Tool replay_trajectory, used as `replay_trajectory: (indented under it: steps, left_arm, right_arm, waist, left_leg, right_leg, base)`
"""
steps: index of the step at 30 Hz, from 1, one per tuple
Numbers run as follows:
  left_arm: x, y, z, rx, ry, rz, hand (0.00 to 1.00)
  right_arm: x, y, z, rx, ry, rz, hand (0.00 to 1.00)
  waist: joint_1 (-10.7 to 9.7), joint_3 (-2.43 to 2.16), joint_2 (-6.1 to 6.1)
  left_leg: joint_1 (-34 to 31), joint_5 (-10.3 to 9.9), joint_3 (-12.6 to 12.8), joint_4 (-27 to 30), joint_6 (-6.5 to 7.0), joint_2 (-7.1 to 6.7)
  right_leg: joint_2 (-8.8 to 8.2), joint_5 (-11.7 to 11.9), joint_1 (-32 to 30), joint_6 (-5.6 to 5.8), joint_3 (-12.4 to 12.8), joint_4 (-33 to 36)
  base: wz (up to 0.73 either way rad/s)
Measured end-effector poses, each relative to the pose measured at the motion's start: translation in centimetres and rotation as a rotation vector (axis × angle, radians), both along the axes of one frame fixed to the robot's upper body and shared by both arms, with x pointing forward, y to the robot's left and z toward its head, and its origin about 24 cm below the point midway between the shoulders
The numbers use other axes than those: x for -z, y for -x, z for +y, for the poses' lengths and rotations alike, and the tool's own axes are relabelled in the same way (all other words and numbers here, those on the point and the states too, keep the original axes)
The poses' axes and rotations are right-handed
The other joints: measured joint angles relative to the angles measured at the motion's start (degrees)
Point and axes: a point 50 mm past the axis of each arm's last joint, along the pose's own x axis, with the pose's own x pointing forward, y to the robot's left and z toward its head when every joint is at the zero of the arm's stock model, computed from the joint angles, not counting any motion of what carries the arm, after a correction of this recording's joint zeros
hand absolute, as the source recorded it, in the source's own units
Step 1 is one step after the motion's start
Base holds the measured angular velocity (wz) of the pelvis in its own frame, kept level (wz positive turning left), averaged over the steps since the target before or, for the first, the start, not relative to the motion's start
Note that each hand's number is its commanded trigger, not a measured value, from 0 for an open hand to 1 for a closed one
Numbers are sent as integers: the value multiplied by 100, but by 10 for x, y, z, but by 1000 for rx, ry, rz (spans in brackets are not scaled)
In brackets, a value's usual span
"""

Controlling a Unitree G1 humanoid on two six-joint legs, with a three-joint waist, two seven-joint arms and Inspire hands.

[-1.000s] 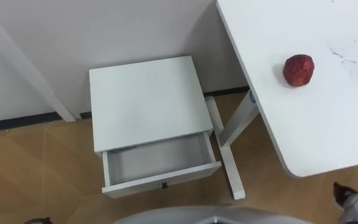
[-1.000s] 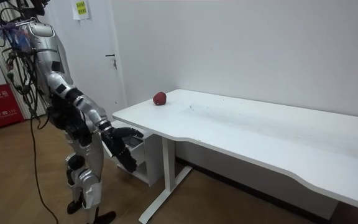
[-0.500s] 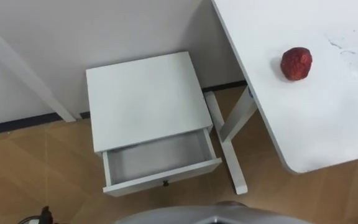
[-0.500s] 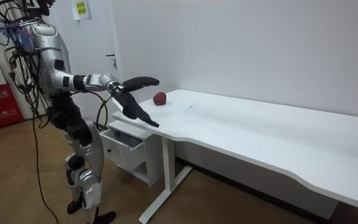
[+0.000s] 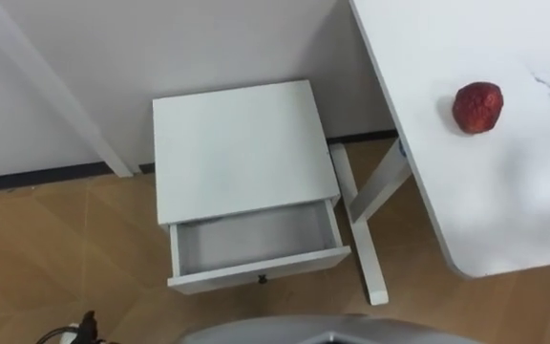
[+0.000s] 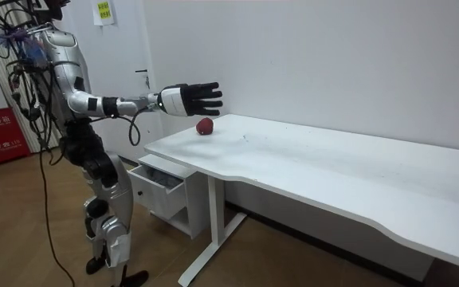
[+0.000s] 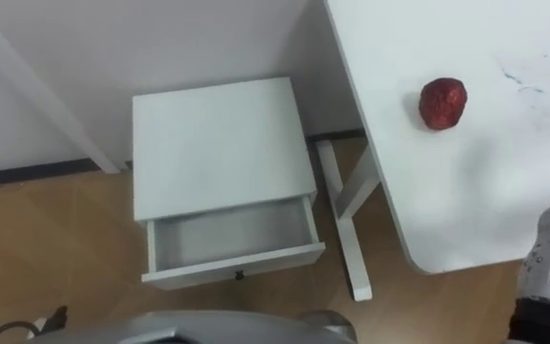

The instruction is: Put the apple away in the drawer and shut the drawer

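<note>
Light brown wooden floor (image 5: 65, 239) lies nearest, and on it stands a small white square cabinet (image 5: 242, 148). Its shallow white drawer (image 5: 256, 239) is pulled out toward six o'clock and has nothing inside. At about two o'clock from the drawer is the large white surface (image 5: 504, 191), where the dark red, rough-skinned apple (image 5: 477, 106) rests untouched. In the room view the right hand (image 6: 190, 100) is held out above the surface, fingers spread apart and holding nothing, at about ten o'clock from the apple. The risk I see is a too flat approach: straight fingers may push the round apple, so that it rolls away or off the edge.
</note>
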Motion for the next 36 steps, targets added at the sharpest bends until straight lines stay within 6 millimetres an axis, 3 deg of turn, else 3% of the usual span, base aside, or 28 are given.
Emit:
replay_trajectory:
  steps: [6,10,14,19,26,36]
  left_arm:
    - [0,-2,-1,17,12,-6,0]
    - [-1,-3,0,28,11,-8,0]
    - [-1,-4,-2,70,13,5,0]
    - [0,-2,-2,76,12,22,0]
    - [2,3,-7,100,38,53,0]
    - [4,4,-11,120,108,74,0]
  right_arm:
    - [25,-6,17,-199,26,195,0]
    - [30,-10,24,-295,55,264,0]
    - [34,-17,35,-408,110,336,0]
    - [35,-25,45,-512,141,362,0]
    - [43,-31,61,-634,136,400,0]
    - [58,-33,76,-795,198,528,0]
  waist:
    - [22,16,-89]
    - [79,43,-161]
    - [134,23,-245]
    - [153,-4,-215]
    - [174,-10,-26]
    - [291,-12,-81]
  left_leg:
    - [-2,8,-40,-16,-1,-9]
    - [11,8,-32,-17,-1,-7]
    - [60,8,-33,-15,0,-4]
    - [101,7,-38,-13,-1,-7]
    - [145,6,-40,-10,-3,-3]
    - [141,6,-36,20,-3,-1]
  right_leg:
    - [1,-1,1,1,-21,-8]
    - [2,-1,0,1,-15,-8]
    - [5,0,23,1,-19,-16]
    - [6,0,109,0,-20,-92]
    - [9,2,182,-3,-28,-87]
    - [9,5,187,-7,-32,-77]
  base:
    - [3]
    - [-1]
    - [0]
    - [0]
    - [0]
    - [0]
